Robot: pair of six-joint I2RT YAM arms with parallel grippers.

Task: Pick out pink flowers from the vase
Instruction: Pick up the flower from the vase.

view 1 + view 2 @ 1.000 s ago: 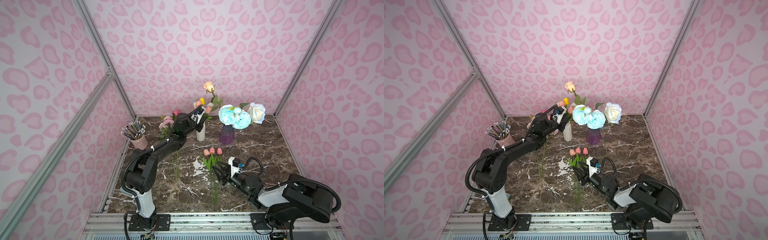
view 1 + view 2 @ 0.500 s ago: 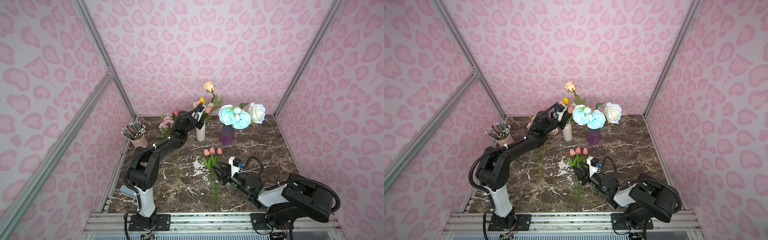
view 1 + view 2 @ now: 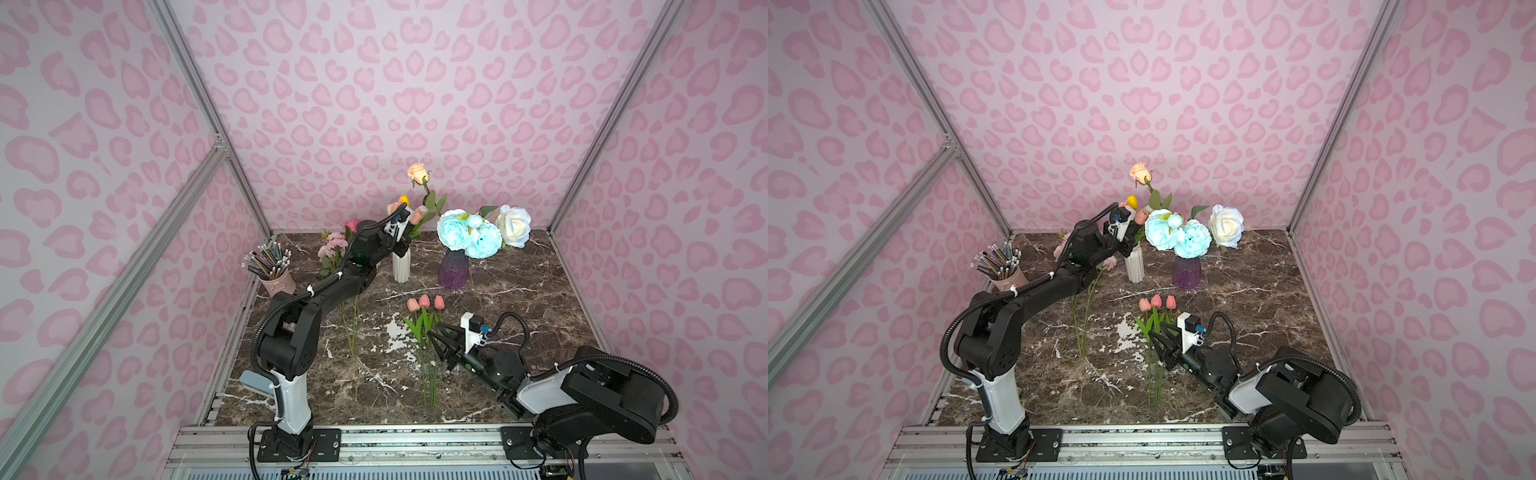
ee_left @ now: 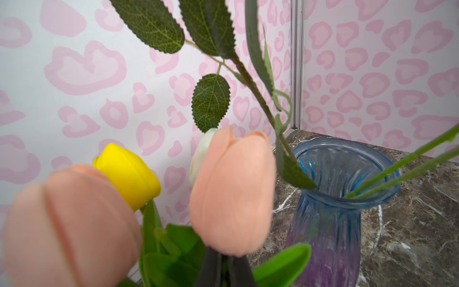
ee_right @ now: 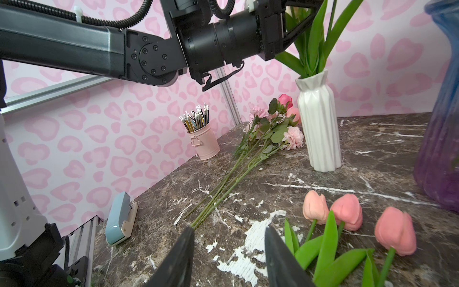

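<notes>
A white ribbed vase (image 3: 401, 266) holds two salmon-pink tulips (image 4: 231, 188), a yellow tulip (image 4: 129, 174) and a white one. My left gripper (image 4: 224, 269) is just above the vase mouth. It is shut on the green stem right under one pink tulip head (image 3: 417, 215). Three pink tulips (image 3: 424, 301) lie on the marble table in front. My right gripper (image 5: 229, 229) rests low beside their leaves, open, with nothing between its fingers. A bunch of pink roses (image 5: 293, 136) lies left of the vase.
A blue-purple glass vase (image 3: 453, 268) with light blue peonies (image 3: 465, 235) and a white rose (image 3: 514, 226) stands right of the white vase. A pink cup of pencils (image 3: 276, 280) is at the left wall. A pale blue stapler (image 5: 120, 217) lies at the front left edge.
My left gripper rose a little into the tulips above the white vase and closed on a stem. The right arm has not moved.
</notes>
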